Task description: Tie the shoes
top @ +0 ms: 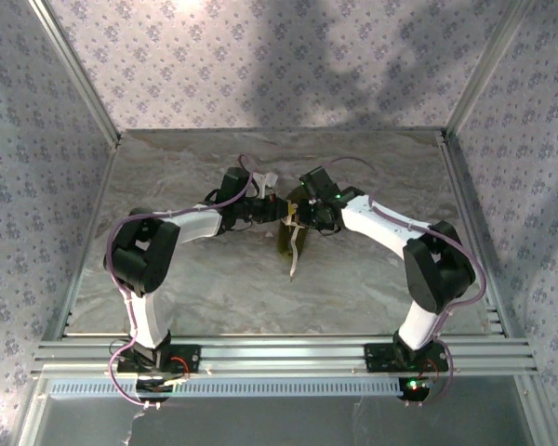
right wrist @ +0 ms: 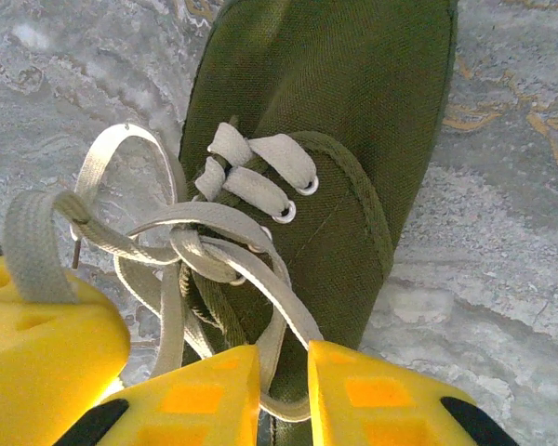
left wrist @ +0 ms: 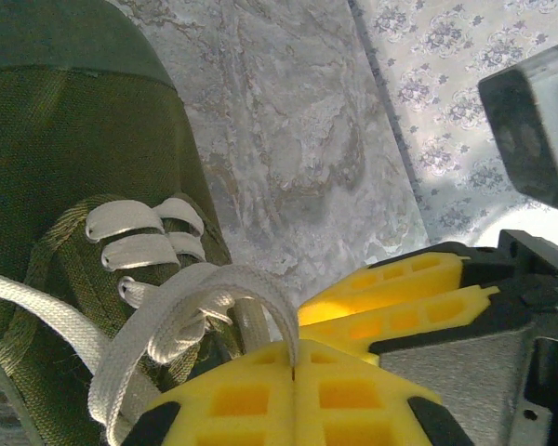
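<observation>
Top external: shoe (top: pixel 288 237) between both tools.

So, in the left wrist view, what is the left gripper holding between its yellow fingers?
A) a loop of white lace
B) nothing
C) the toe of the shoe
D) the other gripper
A: the left gripper has its yellow pads pressed together on a loop of white lace arching up from the shoe.

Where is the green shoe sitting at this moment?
In the top view, the shoe lies mid-table on the marbled table, between the left gripper and right gripper, which meet over its laces.
</observation>
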`<state>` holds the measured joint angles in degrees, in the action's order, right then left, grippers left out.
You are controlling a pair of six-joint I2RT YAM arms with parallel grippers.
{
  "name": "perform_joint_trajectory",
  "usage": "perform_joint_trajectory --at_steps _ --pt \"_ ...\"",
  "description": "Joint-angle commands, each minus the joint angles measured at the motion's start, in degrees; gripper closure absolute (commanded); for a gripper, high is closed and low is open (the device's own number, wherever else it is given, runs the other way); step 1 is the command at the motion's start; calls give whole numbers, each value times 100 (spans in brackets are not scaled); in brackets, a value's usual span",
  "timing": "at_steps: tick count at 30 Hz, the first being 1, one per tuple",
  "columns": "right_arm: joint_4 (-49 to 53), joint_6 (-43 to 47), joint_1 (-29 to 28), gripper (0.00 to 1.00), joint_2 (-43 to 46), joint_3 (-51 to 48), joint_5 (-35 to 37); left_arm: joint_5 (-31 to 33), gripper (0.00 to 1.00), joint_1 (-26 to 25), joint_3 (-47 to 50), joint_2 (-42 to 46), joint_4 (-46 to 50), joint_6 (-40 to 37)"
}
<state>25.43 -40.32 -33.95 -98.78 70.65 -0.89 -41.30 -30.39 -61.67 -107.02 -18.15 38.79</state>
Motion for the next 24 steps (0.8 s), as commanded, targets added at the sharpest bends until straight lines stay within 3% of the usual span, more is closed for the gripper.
perform_joint_trajectory --at_steps 1,17,24 --pt "-2 -99 32 78 -112 196 -87 -36 100 -37 49 153 -144 -86" --pt "-65 -48 51 74 -420 324 -250 -53 100 -51 32 121 -145 -74" --pt "-62 21 47 80 -493 353 -283 -58 100 -63 32 113 -149 -74"
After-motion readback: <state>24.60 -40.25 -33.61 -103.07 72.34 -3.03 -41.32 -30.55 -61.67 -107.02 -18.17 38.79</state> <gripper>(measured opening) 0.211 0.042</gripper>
